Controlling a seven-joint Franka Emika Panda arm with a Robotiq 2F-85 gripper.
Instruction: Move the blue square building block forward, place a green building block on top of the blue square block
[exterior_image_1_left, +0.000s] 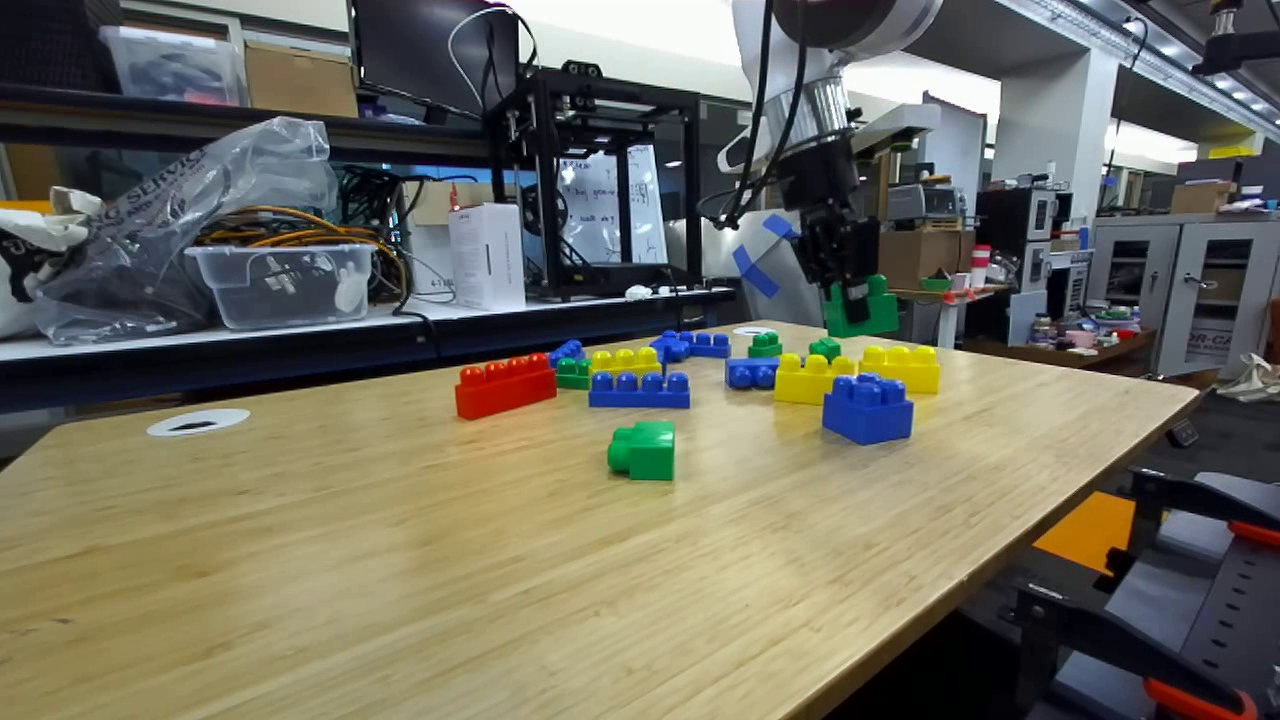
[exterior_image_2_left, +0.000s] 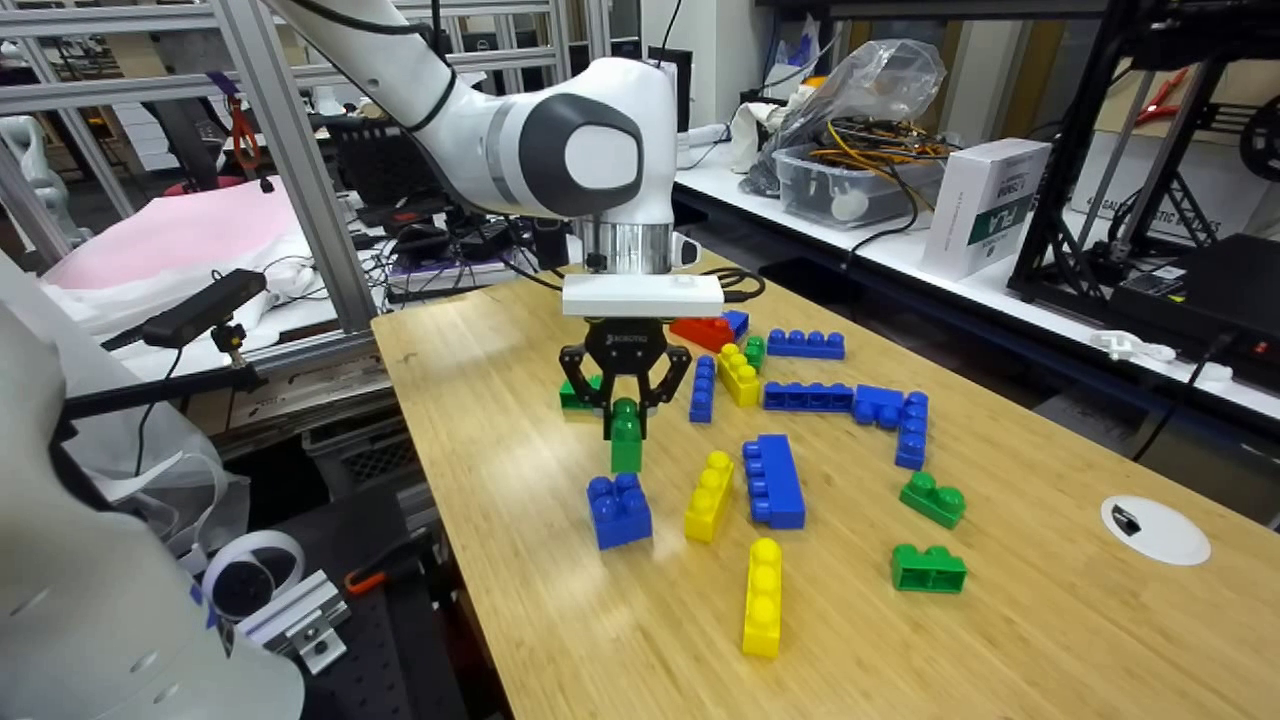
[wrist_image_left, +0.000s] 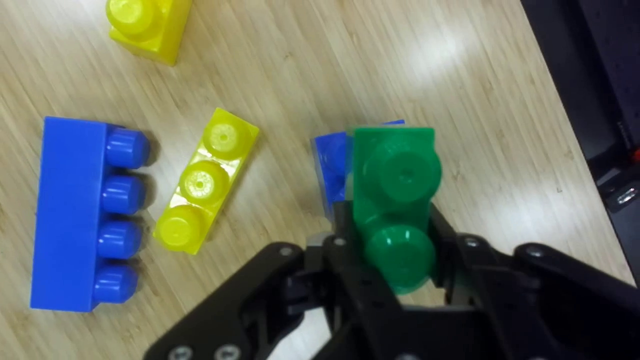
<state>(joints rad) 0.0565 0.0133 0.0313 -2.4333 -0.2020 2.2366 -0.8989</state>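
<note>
The green building block (exterior_image_1_left: 872, 308) is held in the air, studs up, between the fingers of my gripper (exterior_image_2_left: 625, 428). It also shows in the other views (exterior_image_2_left: 626, 452) (wrist_image_left: 397, 160). The blue square building block (exterior_image_1_left: 868, 412) stands studs up on the table. In an exterior view (exterior_image_2_left: 620, 512) it appears just below the held block, and they look apart. In the wrist view the green block hides most of the blue square block (wrist_image_left: 331, 157); only its left side and a far corner show. My gripper (wrist_image_left: 392, 215) is shut on the green block's sides.
Yellow bricks (exterior_image_2_left: 708, 497) (exterior_image_2_left: 762, 600) and a long blue brick (exterior_image_2_left: 775, 482) lie beside the blue square block. A green brick (exterior_image_1_left: 645, 452) lies on its side. A red brick (exterior_image_1_left: 506, 386) and several others are spread over the table (exterior_image_1_left: 400, 560). The table edge (exterior_image_2_left: 470, 600) is close by.
</note>
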